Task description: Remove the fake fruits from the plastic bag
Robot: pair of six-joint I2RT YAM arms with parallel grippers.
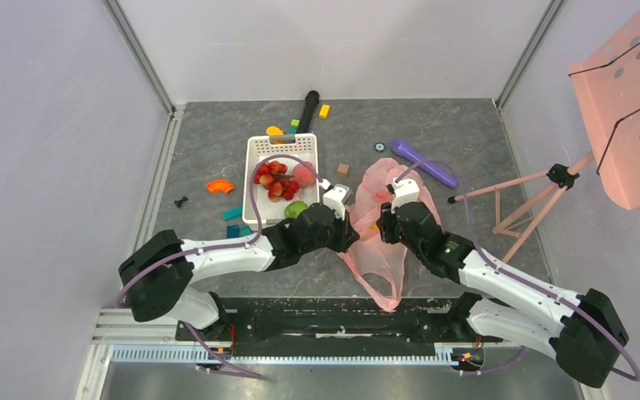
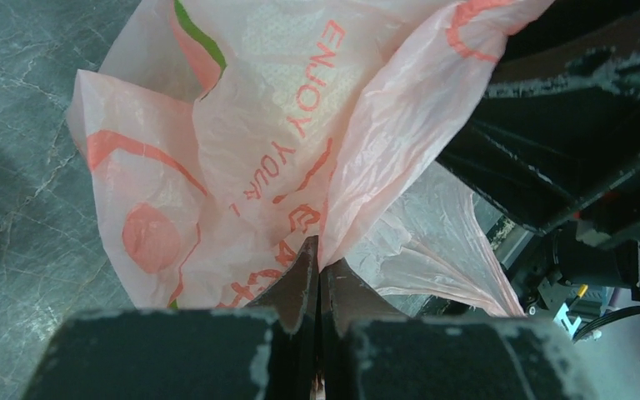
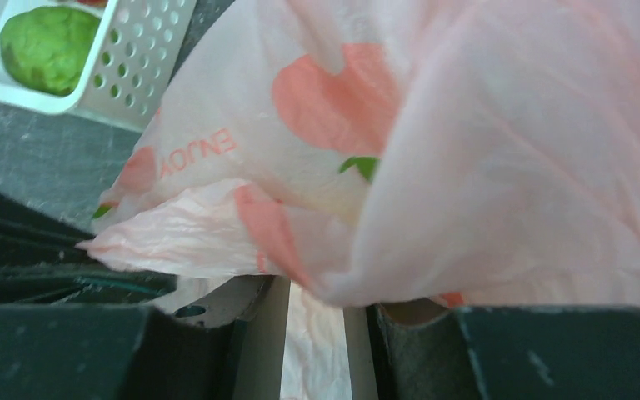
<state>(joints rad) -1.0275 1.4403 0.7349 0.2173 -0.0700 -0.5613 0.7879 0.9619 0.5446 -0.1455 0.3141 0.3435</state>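
**Bag pinned between my two pincers, its mouth is what matters**

My left pincer (image 2: 318,250) is clamped flat on a fold of the plastic bag (image 2: 250,125), with no daylight between the jaws and thin pink film squeezed in the seam. My right pincer (image 3: 312,300) has its jaws standing apart. Loose film hangs in the gap, and I judge nothing is pinched there.

Here's the geometry. The bag sits directly between my two fingertips, left pincer on one flank, right pincer on the other, both touching it. Its long axis runs across that line: the bulk billows ahead of my fingertips and a tail trails back under my wrists.

Out beyond my left pincer, the white basket (image 1: 254,150) already holds the green apple (image 3: 50,46), the red berries (image 1: 275,179) and the pink-red fruit (image 1: 304,173). Neither wrist view shows me a fruit inside the bag; the folds hide it.

So the reach falls to my right pincer: free jaws, right at the film, while my left anchors. The risk is grabbing plastic rather than fruit.
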